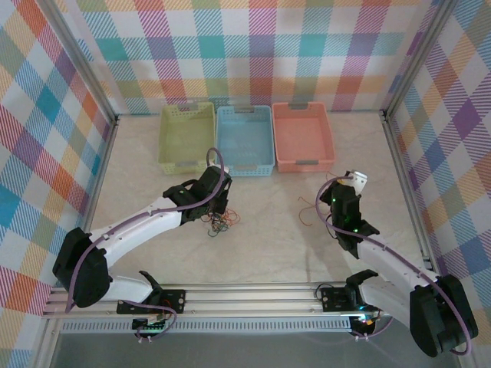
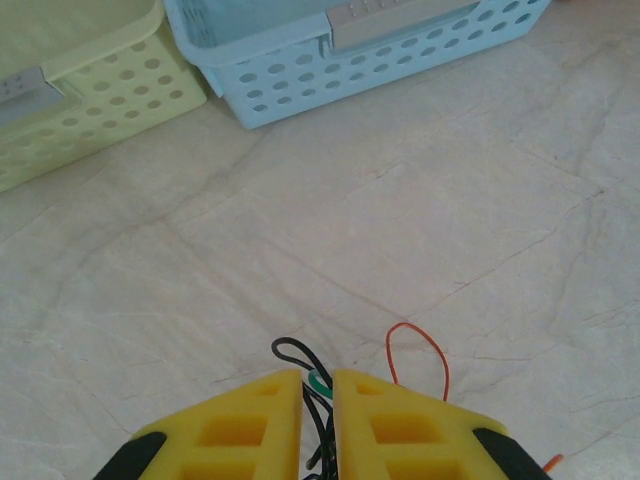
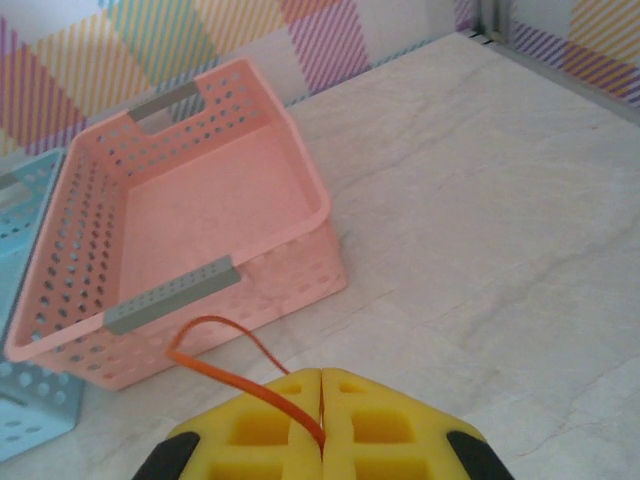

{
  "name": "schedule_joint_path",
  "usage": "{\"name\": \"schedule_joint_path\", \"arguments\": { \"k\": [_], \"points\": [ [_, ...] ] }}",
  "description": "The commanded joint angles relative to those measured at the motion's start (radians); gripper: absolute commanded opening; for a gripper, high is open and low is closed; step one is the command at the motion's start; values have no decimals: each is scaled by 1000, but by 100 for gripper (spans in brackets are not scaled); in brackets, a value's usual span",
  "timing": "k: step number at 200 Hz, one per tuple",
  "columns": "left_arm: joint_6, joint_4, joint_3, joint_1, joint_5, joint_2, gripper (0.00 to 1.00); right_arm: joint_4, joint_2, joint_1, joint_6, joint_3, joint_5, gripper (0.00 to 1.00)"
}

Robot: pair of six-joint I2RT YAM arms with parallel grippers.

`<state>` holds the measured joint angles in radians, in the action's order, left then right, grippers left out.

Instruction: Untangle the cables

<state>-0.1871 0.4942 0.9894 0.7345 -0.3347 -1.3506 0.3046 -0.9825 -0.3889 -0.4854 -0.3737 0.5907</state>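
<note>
Three baskets line the top centre of the overhead view: green basket (image 1: 186, 136), blue basket (image 1: 244, 139), pink basket (image 1: 302, 136). Below them, the left gripper (image 2: 318, 378) is clamped on black strands of the cables (image 1: 219, 224), mid-frame. The right gripper (image 3: 322, 374) is clenched on one orange wire (image 3: 230, 386). My judgement: draw that wire slowly rightward while the left pins the knot. Whether it joins the tangle is unclear, and the crossings under the left fingers are hidden, too fine to trace.

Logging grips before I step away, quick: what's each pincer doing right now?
Left pincer: closed on black cables.
Right pincer: closed on an orange cable.
</note>
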Motion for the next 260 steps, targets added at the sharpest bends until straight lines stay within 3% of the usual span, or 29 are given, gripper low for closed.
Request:
{"name": "schedule_joint_path", "arguments": {
  "k": [1,26,78,92,108,143,241,260],
  "points": [
    [0,-27,-22,-10,34,29,16,76,-15,4,51,-20,-158,0],
    [3,-64,-38,-9,96,46,17,120,-21,4,84,-25,-296,0],
    [22,-159,-65,-5,336,77,21,178,15,3,118,-8,-427,0],
    [28,-184,-77,-2,377,91,26,193,16,2,125,-5,-453,0],
    [32,-201,-86,3,391,106,38,201,13,2,129,-5,-479,0],
    [20,-193,-93,6,321,123,54,220,2,1,133,-7,-530,0],
    [-31,-256,-168,3,43,196,59,295,-43,-4,158,-39,-732,0],
    [-42,-272,-186,-1,7,217,60,239,-38,-4,148,-88,-745,0]
  ]
}}
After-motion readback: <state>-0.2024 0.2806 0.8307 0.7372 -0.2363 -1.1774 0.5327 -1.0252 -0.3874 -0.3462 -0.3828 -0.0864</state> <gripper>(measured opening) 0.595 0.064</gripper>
